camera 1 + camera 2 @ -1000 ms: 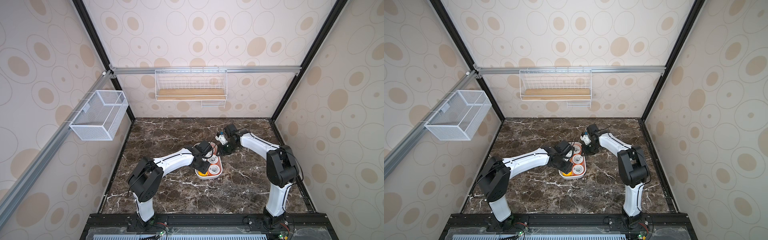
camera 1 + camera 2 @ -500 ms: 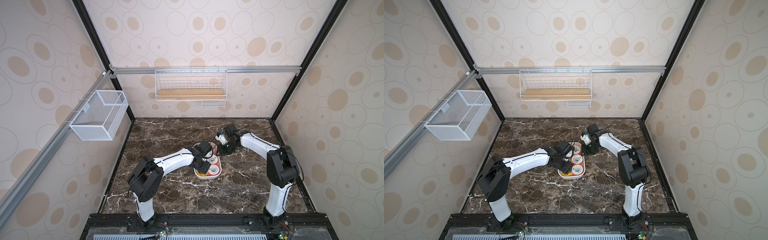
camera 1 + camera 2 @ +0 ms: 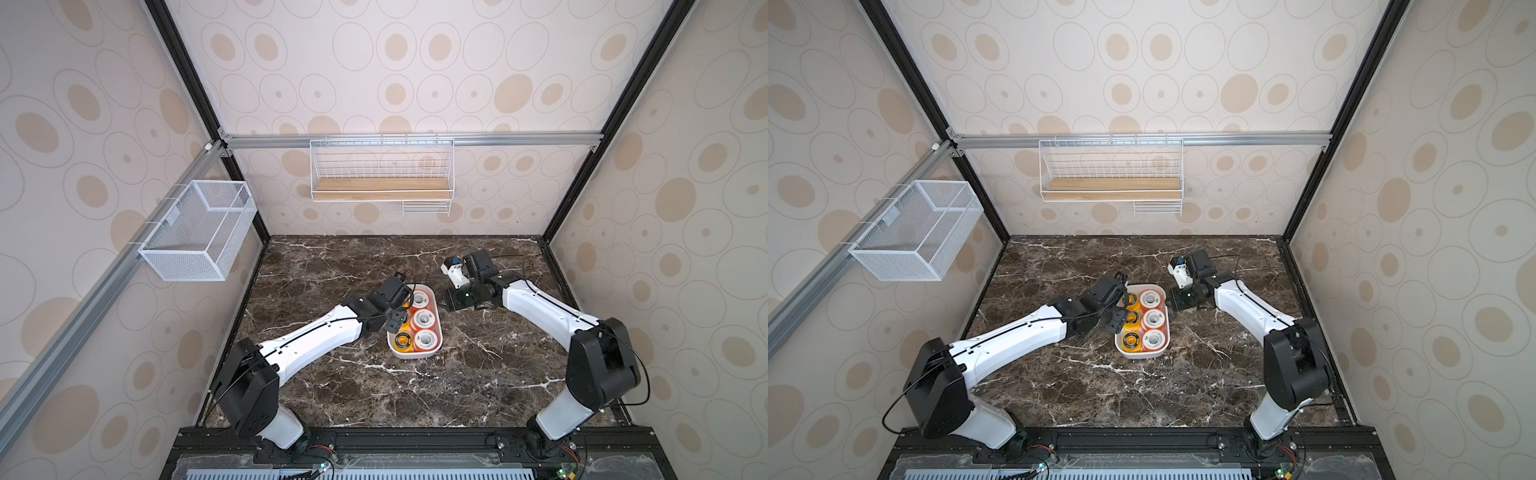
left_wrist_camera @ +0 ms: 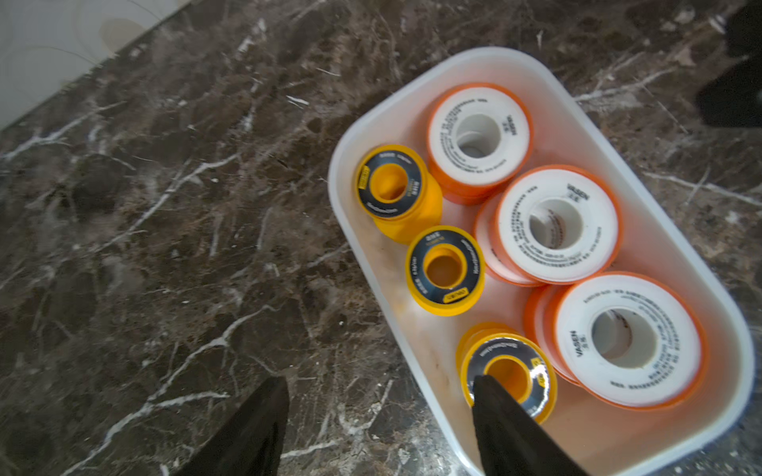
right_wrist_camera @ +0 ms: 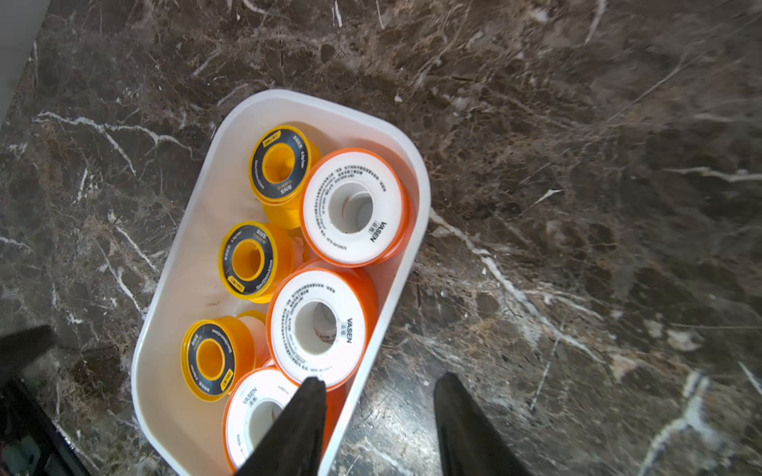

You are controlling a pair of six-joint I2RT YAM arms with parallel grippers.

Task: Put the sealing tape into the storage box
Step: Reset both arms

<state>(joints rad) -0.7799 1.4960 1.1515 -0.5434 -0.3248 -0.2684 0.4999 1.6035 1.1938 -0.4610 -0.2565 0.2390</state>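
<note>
1. White storage box [image 3: 415, 356] sits near the centre of the marble surface [image 3: 415, 399], long axis running 12 to 6 in both top views.
2. The sealing tape lies inside it. The orange white-faced spools [image 4: 556, 224] form a column along the 3 o'clock side and the yellow black-ringed spools [image 4: 444, 268] run along the 9 o'clock side. Several are stacked.
3. Left gripper [image 4: 378, 381] is at the box's 9 o'clock edge, jaws apart, gripping nothing. One finger is over a yellow spool, the other over bare surface.
4. Right gripper [image 5: 380, 379] is at the box's 2 o'clock corner, jaws apart either side of the wall. One finger is over an orange spool.
</note>
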